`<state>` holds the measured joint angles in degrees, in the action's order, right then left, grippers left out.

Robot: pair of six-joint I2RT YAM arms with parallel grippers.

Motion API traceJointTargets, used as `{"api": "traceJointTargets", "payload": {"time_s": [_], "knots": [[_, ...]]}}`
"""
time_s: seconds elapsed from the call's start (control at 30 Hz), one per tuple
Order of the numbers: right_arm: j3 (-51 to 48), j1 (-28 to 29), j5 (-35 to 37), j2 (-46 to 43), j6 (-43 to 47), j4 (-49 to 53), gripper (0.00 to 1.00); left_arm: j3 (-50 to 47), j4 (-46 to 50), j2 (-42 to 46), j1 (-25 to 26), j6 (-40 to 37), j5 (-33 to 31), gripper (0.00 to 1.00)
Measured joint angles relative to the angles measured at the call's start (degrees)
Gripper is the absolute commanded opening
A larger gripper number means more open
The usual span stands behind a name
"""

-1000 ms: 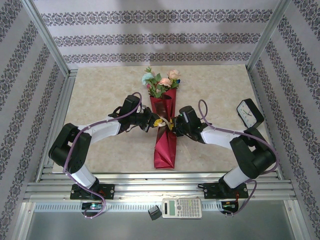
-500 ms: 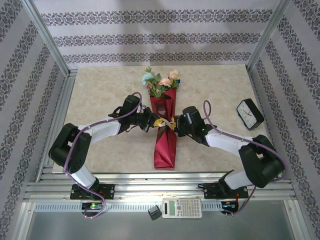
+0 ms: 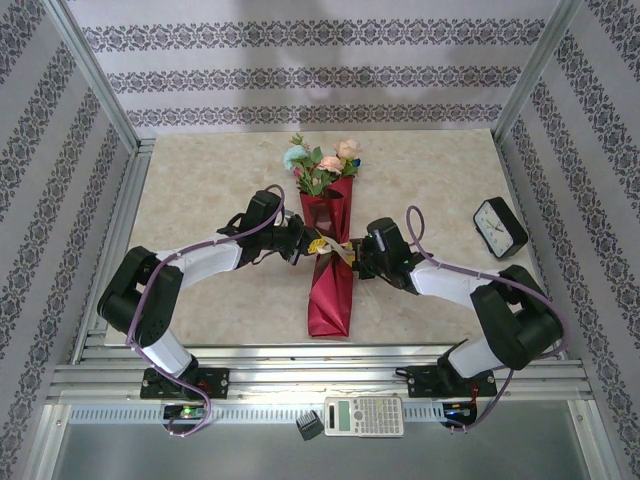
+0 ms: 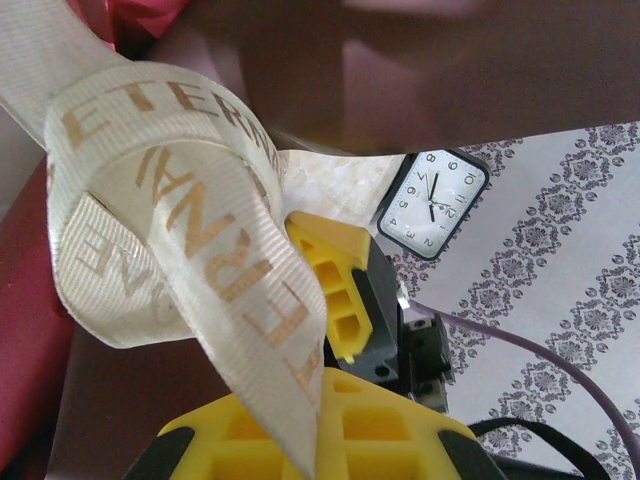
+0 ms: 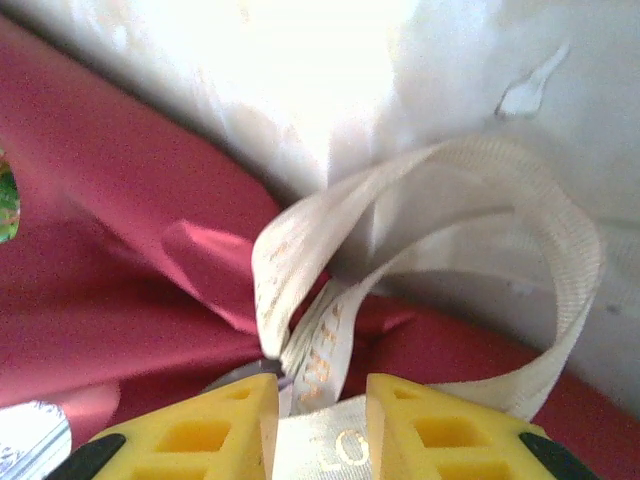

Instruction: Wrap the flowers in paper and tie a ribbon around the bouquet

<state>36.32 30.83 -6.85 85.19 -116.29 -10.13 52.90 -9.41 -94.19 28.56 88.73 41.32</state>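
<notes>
Marble tabletop (image 3: 200, 190): right jaws shifted rightward, ribbon (image 3: 330, 247) between them.

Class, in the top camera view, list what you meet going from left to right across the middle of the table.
left gripper → ribbon → right gripper → clock

This was a lab test booth dressed up like a home: metal frame posts (image 3: 95, 75) held panels of patterned wallpaper (image 3: 300, 75) around a marble-look table (image 3: 200, 170), with a clock (image 3: 499, 226) on it and a calculator (image 3: 364, 416) on the front rail.
</notes>
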Motion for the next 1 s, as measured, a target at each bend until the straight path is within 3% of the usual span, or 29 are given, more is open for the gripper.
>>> {"api": "traceJointTargets", "payload": {"time_s": [0.23, 0.5, 1.0], "knots": [[0.55, -0.59, -0.07, 2.71, 0.70, -0.50, 0.23, 0.00, 0.00, 0.00, 0.00, 0.00, 0.00, 0.00], [1.75, -0.57, -0.24, 3.10, 0.74, -0.79, 0.32, 0.00, 0.00, 0.00, 0.00, 0.00, 0.00, 0.00], [3.69, 2.45, -1.55, 0.90, 0.50, 1.01, 0.34, 0.13, 0.00, 0.00, 0.00, 0.00, 0.00, 0.00]]}}
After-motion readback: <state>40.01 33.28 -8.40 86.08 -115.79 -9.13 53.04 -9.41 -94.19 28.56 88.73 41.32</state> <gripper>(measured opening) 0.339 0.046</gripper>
